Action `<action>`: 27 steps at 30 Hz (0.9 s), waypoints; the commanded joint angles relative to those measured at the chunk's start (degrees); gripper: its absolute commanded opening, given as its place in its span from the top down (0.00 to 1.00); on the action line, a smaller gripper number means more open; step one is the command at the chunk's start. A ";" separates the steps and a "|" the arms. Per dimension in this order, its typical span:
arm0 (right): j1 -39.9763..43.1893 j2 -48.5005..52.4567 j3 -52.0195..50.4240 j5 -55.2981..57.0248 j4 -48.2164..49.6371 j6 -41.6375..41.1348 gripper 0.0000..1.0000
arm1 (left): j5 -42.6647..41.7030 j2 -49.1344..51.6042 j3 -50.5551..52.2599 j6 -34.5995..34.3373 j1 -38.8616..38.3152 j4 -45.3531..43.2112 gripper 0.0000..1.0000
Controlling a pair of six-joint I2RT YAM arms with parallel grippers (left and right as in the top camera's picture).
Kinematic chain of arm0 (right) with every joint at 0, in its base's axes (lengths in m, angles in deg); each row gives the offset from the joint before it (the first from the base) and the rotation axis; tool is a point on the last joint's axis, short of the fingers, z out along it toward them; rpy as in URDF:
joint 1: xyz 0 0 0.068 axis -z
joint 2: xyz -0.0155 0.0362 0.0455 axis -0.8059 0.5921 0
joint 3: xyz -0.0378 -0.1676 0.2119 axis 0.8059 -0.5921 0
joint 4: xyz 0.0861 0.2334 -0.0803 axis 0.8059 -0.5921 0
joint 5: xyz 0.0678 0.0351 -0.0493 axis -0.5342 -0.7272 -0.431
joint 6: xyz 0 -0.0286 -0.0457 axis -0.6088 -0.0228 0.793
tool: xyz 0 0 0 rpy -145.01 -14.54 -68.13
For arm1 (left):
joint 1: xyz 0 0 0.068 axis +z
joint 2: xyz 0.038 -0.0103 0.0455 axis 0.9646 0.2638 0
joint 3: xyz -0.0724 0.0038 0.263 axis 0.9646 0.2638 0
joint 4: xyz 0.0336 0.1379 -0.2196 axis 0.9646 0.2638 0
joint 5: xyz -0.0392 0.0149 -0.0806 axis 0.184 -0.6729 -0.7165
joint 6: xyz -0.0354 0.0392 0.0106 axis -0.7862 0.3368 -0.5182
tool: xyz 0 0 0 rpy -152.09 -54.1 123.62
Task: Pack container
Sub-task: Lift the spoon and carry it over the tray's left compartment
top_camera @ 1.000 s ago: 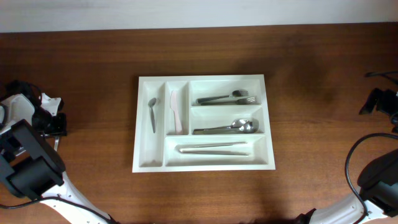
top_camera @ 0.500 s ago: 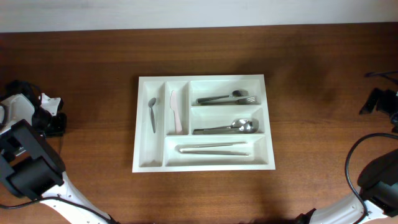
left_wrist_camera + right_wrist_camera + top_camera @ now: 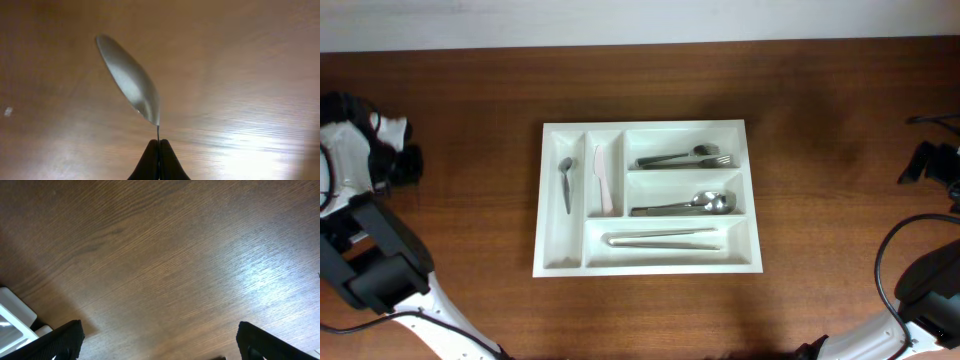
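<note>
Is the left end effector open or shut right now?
Shut. The left end effector pinches a spoon by its thin handle, no gap showing.

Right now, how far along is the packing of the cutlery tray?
Mostly packed: the cutlery tray already holds a small spoon, a white knife, forks, spoons and a long pale utensil. In hand: the left hand is shut on another spoon, off to the tray's left. Left: carry it over and place it. The right hand is open and empty.

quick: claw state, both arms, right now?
Left claw: closed, pinching the handle end of a spoon.
Right claw: open, nothing between its fingers.
</note>
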 commanded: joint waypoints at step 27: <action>0.28 -0.92 -0.17 -0.35 0.07 -0.63 0.01 | -6.21 0.20 -12.57 -22.29 -32.61 16.90 0.98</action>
